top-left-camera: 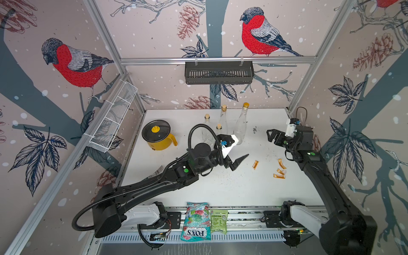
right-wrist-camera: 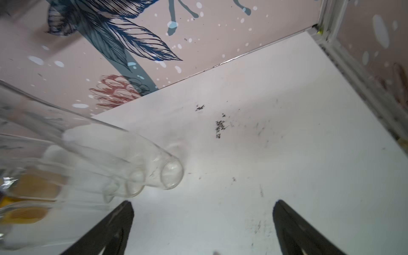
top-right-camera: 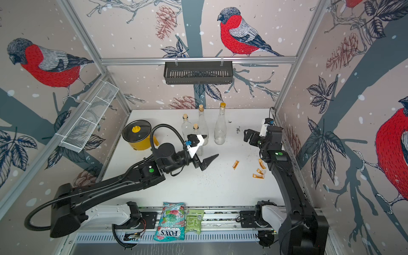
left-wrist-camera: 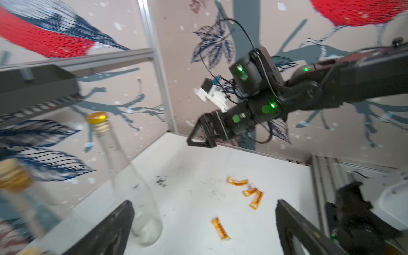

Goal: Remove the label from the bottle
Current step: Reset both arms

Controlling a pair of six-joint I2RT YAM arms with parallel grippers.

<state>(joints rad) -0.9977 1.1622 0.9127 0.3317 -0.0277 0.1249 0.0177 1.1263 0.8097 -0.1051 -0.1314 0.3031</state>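
Top views both show a white counter [top-left-camera: 220, 187] inside a booth papered with bullfinches. At the far left of it stands a yellow pot [top-left-camera: 157, 136] under a dark glass lid. Next come three corked bottles [top-right-camera: 202, 125], grouped near the back wall. The left arm reaches in high from the front, and the left claw [top-right-camera: 212, 146] is spread wide with nothing in it. In the left wrist view its two dark fingers [left-wrist-camera: 119, 223] frame open counter.

Just beside one of those fingers stands the bottle [top-right-camera: 220, 130], tall, clear and upright, with a gold cap. Whether finger and glass touch cannot be told. Its base rests on the counter, right of the corked group.

Further right, orange label scraps lie flat on the counter: a single strip [top-left-camera: 255, 164], then a small cluster [top-left-camera: 280, 170] near the right arm. Dark specks dot the surface around them.

At the far right, the right claw [top-left-camera: 271, 135] hangs above the counter, its jaws wide apart and empty, well clear of the bottle.
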